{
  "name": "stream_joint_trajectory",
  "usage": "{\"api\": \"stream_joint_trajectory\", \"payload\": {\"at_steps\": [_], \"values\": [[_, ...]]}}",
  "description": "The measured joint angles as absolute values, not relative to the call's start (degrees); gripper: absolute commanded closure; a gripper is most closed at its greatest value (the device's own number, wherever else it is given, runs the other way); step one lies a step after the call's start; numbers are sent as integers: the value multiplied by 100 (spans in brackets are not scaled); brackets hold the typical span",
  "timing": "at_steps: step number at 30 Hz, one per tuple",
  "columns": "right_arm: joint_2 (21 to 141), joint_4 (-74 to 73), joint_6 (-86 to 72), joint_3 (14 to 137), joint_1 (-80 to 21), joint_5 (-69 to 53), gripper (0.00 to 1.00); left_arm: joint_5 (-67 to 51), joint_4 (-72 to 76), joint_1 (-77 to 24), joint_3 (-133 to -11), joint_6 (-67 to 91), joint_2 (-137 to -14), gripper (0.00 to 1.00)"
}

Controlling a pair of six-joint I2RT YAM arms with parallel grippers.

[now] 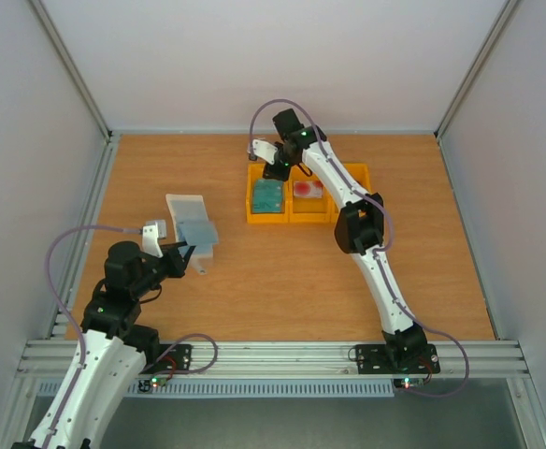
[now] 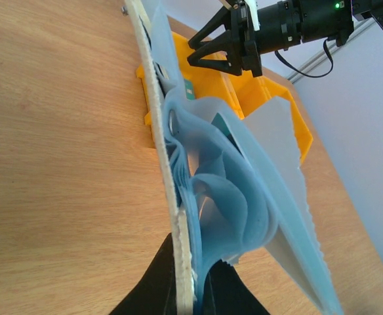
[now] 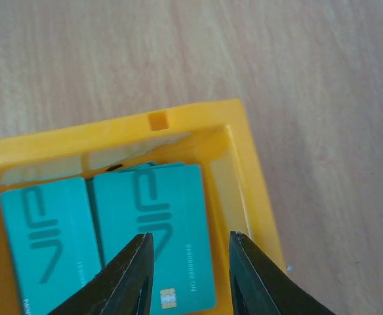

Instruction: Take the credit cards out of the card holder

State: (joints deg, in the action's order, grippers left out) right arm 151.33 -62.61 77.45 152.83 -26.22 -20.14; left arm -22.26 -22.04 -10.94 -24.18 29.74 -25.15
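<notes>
The card holder hangs open above the table at the left, cream outside with grey-blue pockets. My left gripper is shut on the holder's near edge, its cream cover pinched between the black fingers. Two teal credit cards lie side by side in the left compartment of a yellow tray. A pinkish red-and-white card lies in the middle compartment. My right gripper hangs open just above the teal cards, with nothing between its fingers.
The yellow three-compartment tray stands at the back centre of the wooden table. The right arm reaches across the table's middle to it. Grey walls close in the back and both sides.
</notes>
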Motion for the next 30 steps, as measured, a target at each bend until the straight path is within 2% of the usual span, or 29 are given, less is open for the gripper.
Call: {"api": "stream_joint_trajectory", "payload": {"at_steps": [9,14,16,18,23,26,30], "values": [[15012,-5778,7441,15198,-2895,-1227,61,-2235,-2204,-1094,-2418,2974,-2510,100],[13920,-5819,6825,14543,-3020,-1695,57,-2401,-2082,-1094,-2373,3000,-2491,100],[12980,-5533,6637,13629,-3103,-1815,54,-2547,-1938,-1094,-2300,3072,-2493,100],[11627,-4995,6567,12136,-3374,-1905,50,-2665,-1852,-1094,-2261,3151,-2495,100],[9137,-3391,6386,9113,-4829,-2534,44,-2834,-1765,-1094,-2259,3262,-2499,100],[8654,-2582,6160,8099,-5341,-2585,38,-2969,-1708,-1094,-2259,3295,-2497,100],[8866,-1986,6160,7732,-5846,-1881,33,-3170,-1592,-1094,-2257,3382,-2497,100]]}}
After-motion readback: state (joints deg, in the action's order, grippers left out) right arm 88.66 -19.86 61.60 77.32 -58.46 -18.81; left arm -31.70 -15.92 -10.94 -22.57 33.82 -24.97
